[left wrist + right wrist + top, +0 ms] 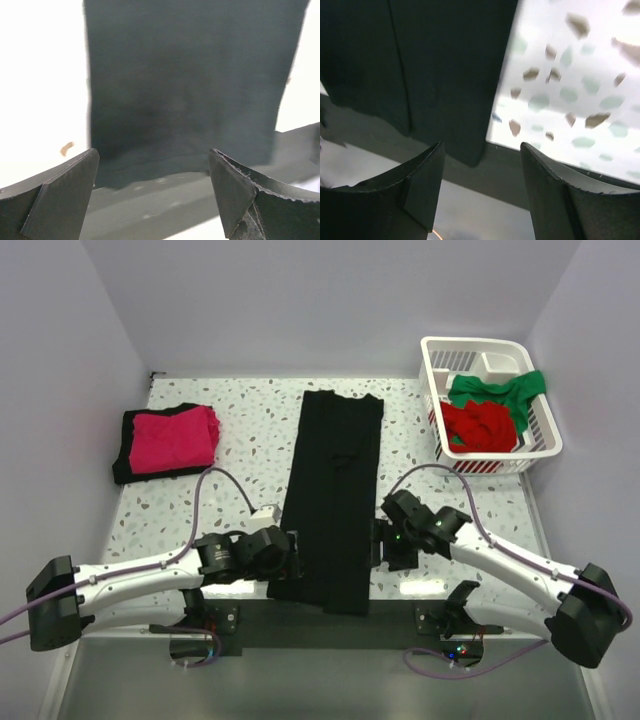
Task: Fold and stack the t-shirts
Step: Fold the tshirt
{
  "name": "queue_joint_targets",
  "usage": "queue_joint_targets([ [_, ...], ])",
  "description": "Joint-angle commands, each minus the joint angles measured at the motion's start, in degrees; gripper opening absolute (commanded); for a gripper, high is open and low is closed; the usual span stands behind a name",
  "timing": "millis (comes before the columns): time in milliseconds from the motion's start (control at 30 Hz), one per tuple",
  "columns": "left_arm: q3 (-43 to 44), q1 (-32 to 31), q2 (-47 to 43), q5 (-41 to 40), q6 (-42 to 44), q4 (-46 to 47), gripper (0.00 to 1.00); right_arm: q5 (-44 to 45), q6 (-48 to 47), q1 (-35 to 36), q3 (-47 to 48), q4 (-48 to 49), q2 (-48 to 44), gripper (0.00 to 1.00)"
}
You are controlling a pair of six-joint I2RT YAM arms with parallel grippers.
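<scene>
The left gripper (152, 167) is held spread wide, with nothing between its matte black fingers (60, 192). The right gripper (482, 155) is likewise parted and empty. Between them the black t-shirt (335, 490), soft cloth folded into a long narrow strip, is laid mid-table, its near hem overhanging the speckled table (240, 420). Speckled top is exposed along both long edges. A magenta t-shirt (175, 435) is folded far left; a red t-shirt (480, 425) and a green t-shirt (500, 390) are crumpled in the white slatted basket (545, 435).

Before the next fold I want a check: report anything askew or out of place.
The black shirt, folded into a long strip, overhangs the near edge of the table, and its bottom hem runs slightly slanted. The green shirt and red shirt lie crumpled in the basket. Nothing looks damaged.
</scene>
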Motion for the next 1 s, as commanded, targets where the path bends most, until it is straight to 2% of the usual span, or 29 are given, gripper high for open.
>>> queue_joint_targets([
  [0,-0.7,-0.3,-1.5,-5.0,-4.9,-6.9,0.95,-0.4,10.1,5.3,-4.5,1.9,-4.4,0.65],
  [300,-1.6,-0.3,-1.5,-3.9,-5.4,-8.6,0.88,5.7,23.6,21.5,-9.8,6.9,-4.4,0.58],
  [467,-1.8,-0.3,-2.0,-3.9,-3.7,-7.7,0.82,7.8,28.9,28.7,-8.8,7.3,0.0,0.54],
  [600,-2.0,-0.3,-2.2,-2.1,-2.7,-6.3,0.72,9.1,29.6,29.5,-7.6,7.5,3.4,0.51],
  [733,-2.0,-0.2,-2.1,-1.5,-2.1,-6.1,0.72,10.1,30.4,29.8,-7.7,6.9,4.4,0.48],
  [967,-3.3,-0.2,-3.6,-1.2,-3.6,-9.0,0.73,9.1,31.1,29.8,-9.8,11.7,4.3,0.41],
])
